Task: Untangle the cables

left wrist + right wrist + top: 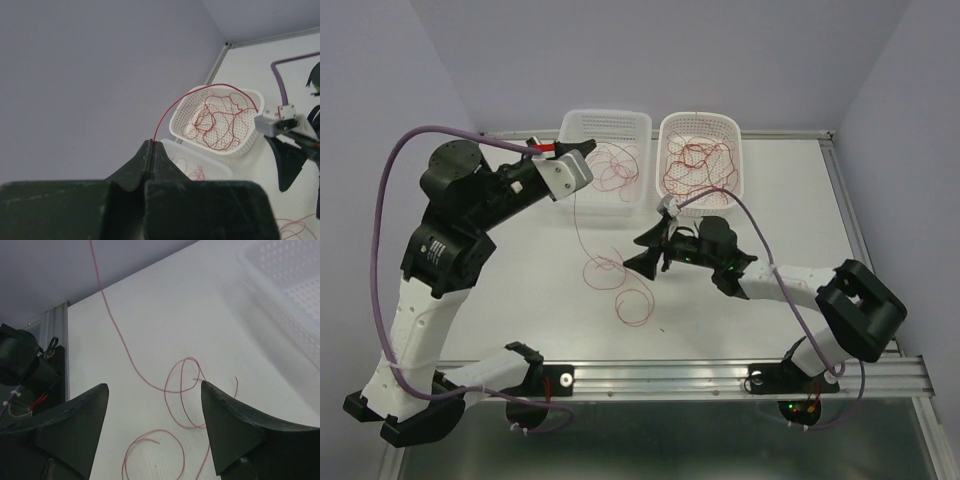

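Two white perforated baskets sit side by side at the far edge of a white table [790,220], the left basket [610,124] and the right basket [700,120] each holding a tangle of thin red wires [695,160]. More of the red wires lie in loose loops on the bare table between the two arms. The left tool [586,152] is raised just in front of the left basket, its jaws pressed together on one strand, which runs down from the tips to the loops on the table. The right tool [655,250] hangs low just beside those loops, its jaws spread wide and holding nothing. Plain pale lavender walls [720,50] close in the table at the back and on both sides. A metal rail [670,375] runs along the near edge, where the arm bases are bolted.
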Tool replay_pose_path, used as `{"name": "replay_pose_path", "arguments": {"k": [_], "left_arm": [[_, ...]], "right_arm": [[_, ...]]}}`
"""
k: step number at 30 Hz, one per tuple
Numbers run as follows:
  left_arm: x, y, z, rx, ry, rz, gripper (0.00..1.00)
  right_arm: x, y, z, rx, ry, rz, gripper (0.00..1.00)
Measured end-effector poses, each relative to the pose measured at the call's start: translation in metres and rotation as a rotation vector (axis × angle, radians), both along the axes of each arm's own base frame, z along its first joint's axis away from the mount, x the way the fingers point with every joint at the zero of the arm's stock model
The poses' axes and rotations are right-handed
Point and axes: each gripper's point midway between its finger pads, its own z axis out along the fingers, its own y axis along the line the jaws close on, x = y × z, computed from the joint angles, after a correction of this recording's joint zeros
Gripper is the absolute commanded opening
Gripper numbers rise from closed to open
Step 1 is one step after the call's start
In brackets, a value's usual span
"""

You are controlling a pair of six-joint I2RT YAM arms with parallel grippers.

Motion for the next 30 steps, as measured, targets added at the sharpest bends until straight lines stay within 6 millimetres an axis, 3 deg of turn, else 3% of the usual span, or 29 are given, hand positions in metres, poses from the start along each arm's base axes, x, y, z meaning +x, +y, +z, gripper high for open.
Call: {"name": "replay_pose_path", "arguments": {"k": [6,12,18,23,30], "left_arm": [[-0.021,0.003,0.042,-0.09,-0.04,-0.031,0.0],[-0.022,0.002,0.058,-0.125,-0.037,-0.036,0.0],[-0.02,0.003,0.062,-0.132,-0.042,-0.027,0.0],[-0.017,0.005,0.063,-0.135,-0.043,-0.006,0.0],[-0.023,0.012,0.075,-0.157,-0.077,0.01,0.0]], "right_arm": [[0.01,0.067,0.022,0.042,-0.124,0.084,0.78],[0.015,0.105,0.018,0.056,-0.163,0.15,0.76],[-0.002,0.113,0.007,0.052,-0.151,0.248,0.68],[-0.009,0.115,0.01,0.066,-0.161,0.279,0.81],[0.0,0.103,0.005,0.045,-0.176,0.179,0.81]]}}
